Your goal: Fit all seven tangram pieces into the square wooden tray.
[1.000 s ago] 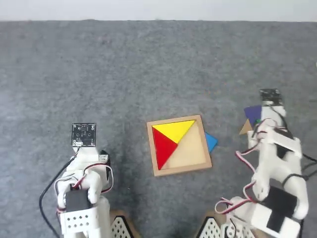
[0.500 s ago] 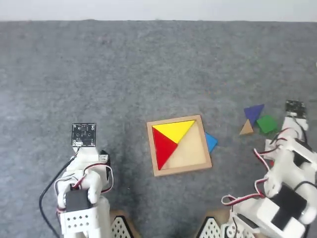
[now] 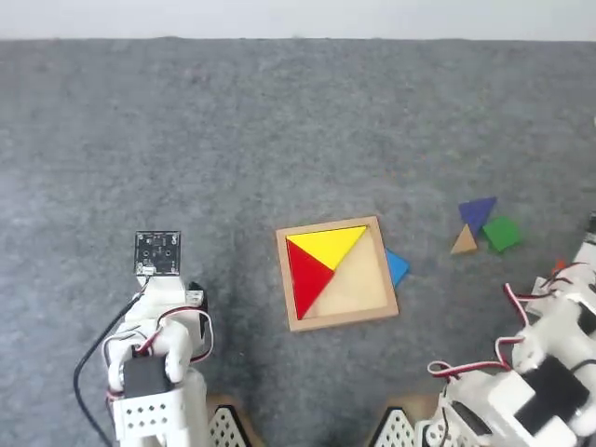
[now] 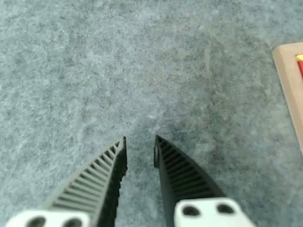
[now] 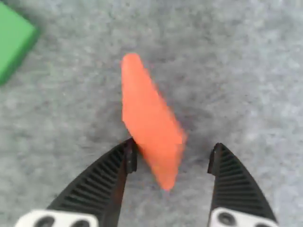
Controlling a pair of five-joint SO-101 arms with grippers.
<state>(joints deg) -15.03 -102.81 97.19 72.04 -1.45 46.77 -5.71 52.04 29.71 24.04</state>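
The square wooden tray [image 3: 384,300] lies mid-table and holds a yellow triangle [image 3: 328,245] and a red triangle [image 3: 307,273]. A blue piece [image 3: 398,267] rests against its right side. Further right lie a purple triangle [image 3: 478,212], a green square [image 3: 502,233] and a small tan triangle [image 3: 463,241]. An orange parallelogram [image 5: 150,120] lies on the carpet, its near end between the fingers of my open right gripper [image 5: 173,151]; the same orange parallelogram [image 3: 559,266] sits at the table's right edge. My left gripper [image 4: 139,146] hovers over bare carpet, shut but for a narrow slit, holding nothing.
Grey carpet covers the whole table. The left arm [image 3: 158,326] stands at the front left, well away from the tray. The right arm [image 3: 559,335] leans at the far right edge. A corner of the tray [image 4: 289,71] borders the left wrist view.
The right arm has swung from over the purple and tan triangles out to the table's right edge, uncovering the green square. The left arm has not moved.
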